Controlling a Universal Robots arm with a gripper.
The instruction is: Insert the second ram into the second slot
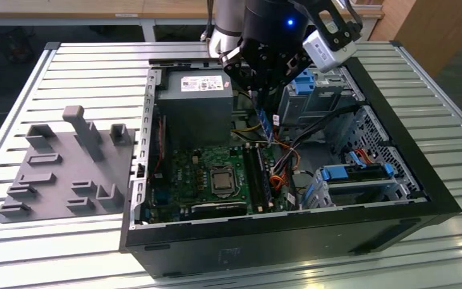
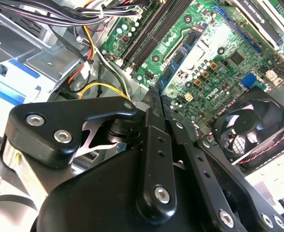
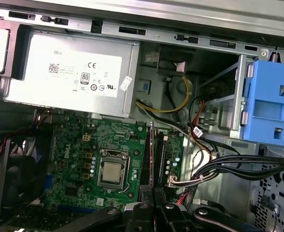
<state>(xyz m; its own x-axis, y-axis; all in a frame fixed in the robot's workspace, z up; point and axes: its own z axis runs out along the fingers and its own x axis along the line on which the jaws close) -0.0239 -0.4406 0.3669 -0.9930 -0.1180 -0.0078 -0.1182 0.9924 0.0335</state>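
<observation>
Exterior view: pincer pinching ram upright, hanging above motherboard slots, not yet in. We judge this alignment step. Seating calls for ram edge squared over target slot, then straight downward press.

Grey power supply (labelled), black fan, slatted table.
</observation>
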